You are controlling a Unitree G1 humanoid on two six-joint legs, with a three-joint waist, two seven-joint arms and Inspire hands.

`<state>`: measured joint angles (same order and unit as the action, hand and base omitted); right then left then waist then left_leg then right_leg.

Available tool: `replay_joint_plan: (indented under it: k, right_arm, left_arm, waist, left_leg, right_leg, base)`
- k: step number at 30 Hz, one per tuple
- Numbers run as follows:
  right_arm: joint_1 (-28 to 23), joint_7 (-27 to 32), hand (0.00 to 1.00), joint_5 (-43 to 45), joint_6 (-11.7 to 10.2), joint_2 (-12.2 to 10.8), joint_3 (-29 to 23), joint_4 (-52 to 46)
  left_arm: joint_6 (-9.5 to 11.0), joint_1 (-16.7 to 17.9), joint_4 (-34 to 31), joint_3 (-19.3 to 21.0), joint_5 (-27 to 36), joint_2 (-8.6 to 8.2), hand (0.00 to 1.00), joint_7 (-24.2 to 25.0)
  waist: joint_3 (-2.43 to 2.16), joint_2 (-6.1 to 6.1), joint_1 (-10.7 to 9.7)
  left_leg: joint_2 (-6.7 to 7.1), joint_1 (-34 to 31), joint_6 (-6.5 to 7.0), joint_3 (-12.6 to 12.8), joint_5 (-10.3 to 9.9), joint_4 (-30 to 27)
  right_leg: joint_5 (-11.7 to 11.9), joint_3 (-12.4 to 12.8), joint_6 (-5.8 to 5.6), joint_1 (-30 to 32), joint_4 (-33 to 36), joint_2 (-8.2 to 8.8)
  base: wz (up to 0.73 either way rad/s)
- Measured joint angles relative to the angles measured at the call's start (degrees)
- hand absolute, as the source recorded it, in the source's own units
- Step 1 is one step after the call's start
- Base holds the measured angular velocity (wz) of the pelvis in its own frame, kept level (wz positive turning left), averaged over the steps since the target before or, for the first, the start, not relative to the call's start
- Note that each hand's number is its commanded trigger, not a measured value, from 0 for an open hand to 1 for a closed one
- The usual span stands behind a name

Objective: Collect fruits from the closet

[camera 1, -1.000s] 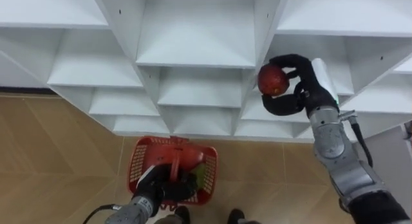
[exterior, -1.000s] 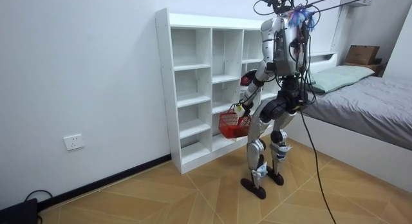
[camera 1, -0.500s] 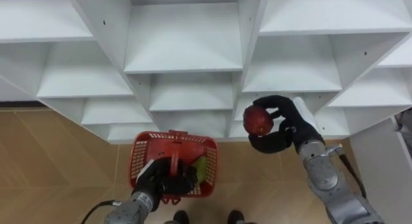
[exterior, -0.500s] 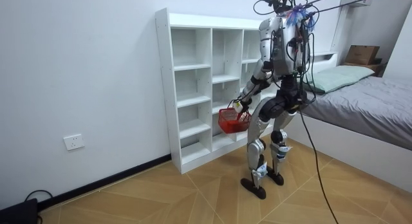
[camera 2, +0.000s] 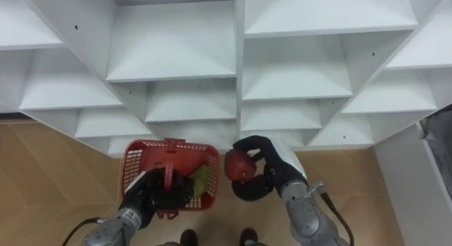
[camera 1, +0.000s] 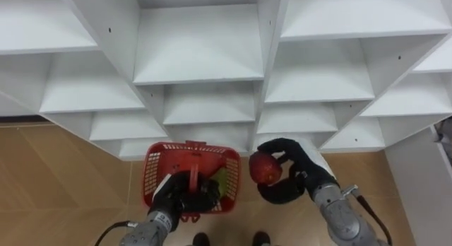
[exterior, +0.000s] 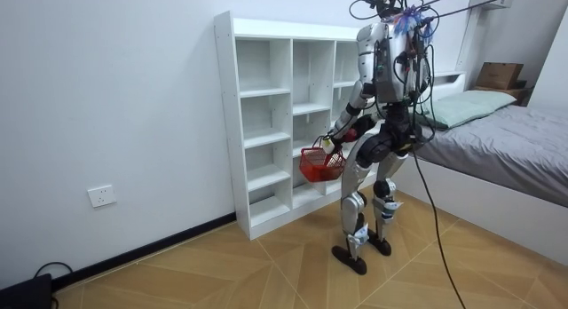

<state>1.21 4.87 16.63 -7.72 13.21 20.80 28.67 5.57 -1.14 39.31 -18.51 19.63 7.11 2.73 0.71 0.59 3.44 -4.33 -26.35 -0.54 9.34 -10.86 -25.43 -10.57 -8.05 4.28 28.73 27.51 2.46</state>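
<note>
The red fruit (camera 1: 265,168) is lower than it was a second ago. Back then it was up in front of a right-hand cubby of the white closet (camera 1: 205,62). Now it is below the closet's bottom edge, over the floor (camera 1: 63,168), just beside the right rim of the red basket (camera 1: 150,179). It is not in the basket yet.

The right hand (camera 1: 300,172) holds the fruit. Its dark fingers (camera 1: 282,144) are curled over the top and the thumb is tucked under it, so the fruit is clamped tight. The arm has come down and in toward the basket.

The left hand (camera 1: 173,196) keeps hold of the basket, with its fingers wrapped round the red handle in the middle. Something green (camera 1: 219,184) lies inside the basket.

The robot stands close to the closet on the wooden floor, knees a little bent. A bed (exterior: 515,140) with a grey cover is at the room view's right. A white wall (exterior: 106,96) with a socket (exterior: 102,196) is at the room view's left.
</note>
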Motion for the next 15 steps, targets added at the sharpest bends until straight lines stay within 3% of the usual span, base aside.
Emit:
replay_joint_plan:
  k: [15]
  right_arm:
    - [0.0, -1.4, 1.0, 0.4, 0.2, -2.2, 1.0, 0.4]
  left_arm:
    - [0.0, -0.6, 0.0, -3.6, 0.1, -1.46, 1.0, 0.8]
  waist:
    - [0.17, -0.67, 0.0]
  left_leg:
    - [0.07, -0.2, -0.11, 0.2, 0.0, 0.7]
  right_leg:
    - [0.0, 0.1, 0.01, 0.4, -0.7, -0.22]
  base:
    - [0.0]
